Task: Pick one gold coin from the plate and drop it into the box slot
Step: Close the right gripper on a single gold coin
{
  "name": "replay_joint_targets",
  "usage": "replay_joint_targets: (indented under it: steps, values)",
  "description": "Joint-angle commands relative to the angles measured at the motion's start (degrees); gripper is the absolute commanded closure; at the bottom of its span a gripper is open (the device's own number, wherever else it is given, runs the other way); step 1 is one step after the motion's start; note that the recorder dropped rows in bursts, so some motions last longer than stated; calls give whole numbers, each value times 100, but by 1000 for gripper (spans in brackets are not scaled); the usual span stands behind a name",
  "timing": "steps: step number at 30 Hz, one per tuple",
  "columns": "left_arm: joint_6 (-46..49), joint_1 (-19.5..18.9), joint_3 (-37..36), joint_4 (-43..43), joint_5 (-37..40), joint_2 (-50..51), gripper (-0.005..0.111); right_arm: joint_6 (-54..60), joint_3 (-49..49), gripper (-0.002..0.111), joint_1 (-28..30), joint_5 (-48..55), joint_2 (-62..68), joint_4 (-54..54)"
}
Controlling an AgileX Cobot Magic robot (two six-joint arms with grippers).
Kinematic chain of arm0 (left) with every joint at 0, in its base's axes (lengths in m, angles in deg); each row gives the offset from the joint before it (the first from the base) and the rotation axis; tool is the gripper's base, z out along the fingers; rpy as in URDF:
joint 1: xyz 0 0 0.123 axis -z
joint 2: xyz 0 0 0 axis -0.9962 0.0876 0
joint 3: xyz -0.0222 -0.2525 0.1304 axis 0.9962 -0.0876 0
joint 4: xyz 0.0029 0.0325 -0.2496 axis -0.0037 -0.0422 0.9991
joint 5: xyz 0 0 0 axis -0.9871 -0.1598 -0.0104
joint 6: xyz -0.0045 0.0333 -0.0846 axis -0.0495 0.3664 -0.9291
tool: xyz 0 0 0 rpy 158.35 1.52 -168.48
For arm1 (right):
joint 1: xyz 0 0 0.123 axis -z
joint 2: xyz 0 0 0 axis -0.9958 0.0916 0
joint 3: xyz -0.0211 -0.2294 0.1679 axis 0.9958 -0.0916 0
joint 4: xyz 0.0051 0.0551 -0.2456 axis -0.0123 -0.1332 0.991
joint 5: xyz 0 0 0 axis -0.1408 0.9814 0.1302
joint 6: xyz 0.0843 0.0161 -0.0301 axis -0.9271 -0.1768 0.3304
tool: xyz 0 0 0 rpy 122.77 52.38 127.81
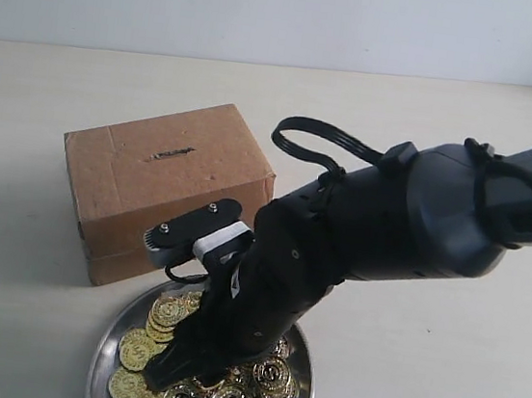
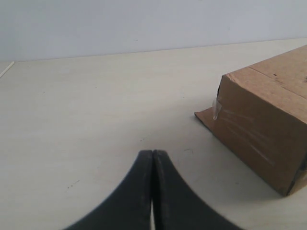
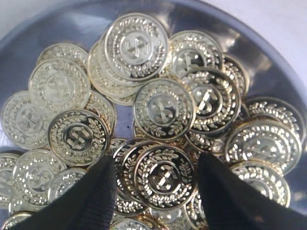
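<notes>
The right gripper [image 3: 154, 168] hangs spread astride one gold coin [image 3: 163, 177] in the plate [image 1: 112, 331] just beside the box [image 1: 166, 182], ready to pinch; the left gripper [image 2: 152, 160], pressed together, idles near the box.

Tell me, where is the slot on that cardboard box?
In the exterior view, the box slot sits on the top face of the box, left of centre, beyond the plate.

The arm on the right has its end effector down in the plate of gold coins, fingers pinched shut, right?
Not shut: the right end effector is down in the plate of gold coins with its fingers open, one coin between them. The right wrist view shows it.
</notes>
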Motion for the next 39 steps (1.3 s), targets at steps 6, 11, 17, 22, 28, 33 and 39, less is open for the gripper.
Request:
replay_joint_targets:
  steps: [6, 11, 17, 22, 28, 33, 39]
  values:
    - [-35, 38, 7, 52, -54, -28, 107, 352, 116, 57, 26, 282, -8, 60]
    - [-35, 38, 7, 52, -54, -28, 107, 447, 116, 57, 26, 227, -8, 60]
    - [-35, 38, 7, 52, -54, -28, 107, 617, 116, 59, 26, 204, 95, 46]
    - [-35, 38, 7, 52, -54, -28, 107, 606, 116, 62, 26, 222, 126, 25]
    - [-35, 38, 7, 52, -54, -28, 107, 606, 116, 80, 26, 222, 126, 25]
    - [-35, 38, 7, 52, -54, -28, 107, 606, 116, 80, 26, 222, 126, 25]
    - [-35, 38, 7, 52, -54, -28, 107, 618, 116, 80, 26, 201, 101, 25]
